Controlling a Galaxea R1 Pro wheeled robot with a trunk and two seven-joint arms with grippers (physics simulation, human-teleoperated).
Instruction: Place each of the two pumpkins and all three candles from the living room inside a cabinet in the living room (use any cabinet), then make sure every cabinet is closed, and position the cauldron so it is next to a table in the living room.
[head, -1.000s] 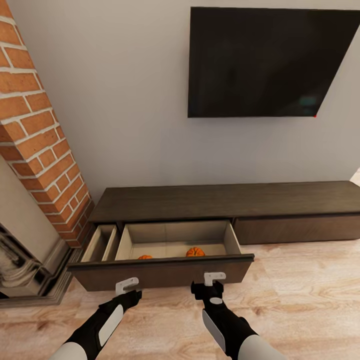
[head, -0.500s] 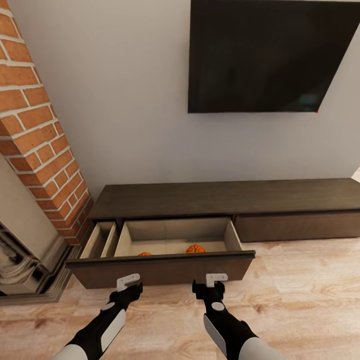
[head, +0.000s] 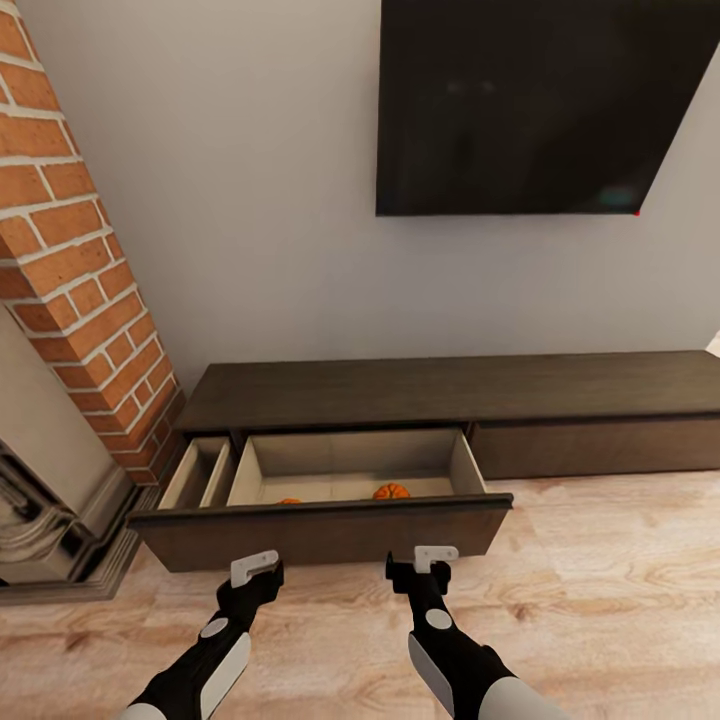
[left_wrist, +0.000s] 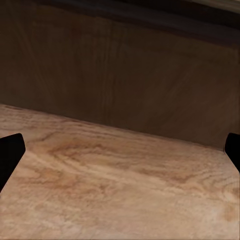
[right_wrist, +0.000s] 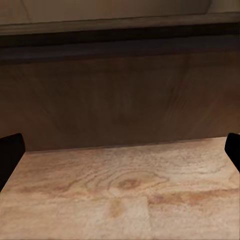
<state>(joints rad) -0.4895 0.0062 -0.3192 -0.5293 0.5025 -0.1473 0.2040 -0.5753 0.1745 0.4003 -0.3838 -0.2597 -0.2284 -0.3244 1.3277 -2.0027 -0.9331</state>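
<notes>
Both pumpkins are sitting inside the cabinet's open drawer, near its front wall; candles and cauldron are not showing here. The left tool and right tool are hovering just before the drawer front, spread wide and holding nothing. Closing appears to be pending.

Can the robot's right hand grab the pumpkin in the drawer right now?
Probably not yet. The right hand sits low in front of the drawer front, which stands between it and the pumpkin. The drawer is open on top, so lifting over the front looks possible.
</notes>
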